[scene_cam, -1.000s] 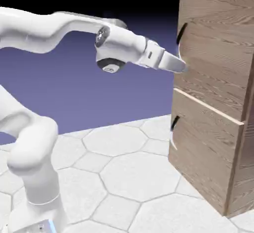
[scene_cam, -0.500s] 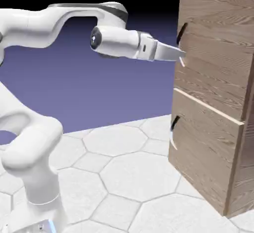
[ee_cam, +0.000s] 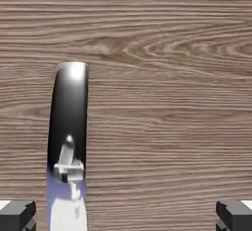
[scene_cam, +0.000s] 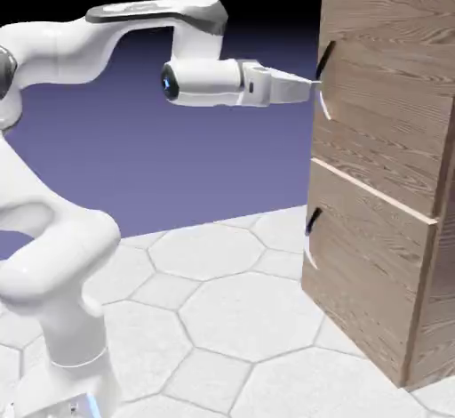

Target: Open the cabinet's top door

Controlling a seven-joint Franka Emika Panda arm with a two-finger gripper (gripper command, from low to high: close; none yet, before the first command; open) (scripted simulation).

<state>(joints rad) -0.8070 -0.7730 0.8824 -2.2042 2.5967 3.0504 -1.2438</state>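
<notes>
The gripper is spread wide and holds nothing; in the hand view its fingertips sit far apart, the handle just inside the left one, its long axis upright; the top door lies shut on the cabinet, facing the arm.

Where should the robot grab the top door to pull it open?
By its handle, the thin curved bar standing off the top door. Come straight at the door's face, as the gripper does now, but shifted so the open fingers straddle the bar, probably near mid-length.
</notes>
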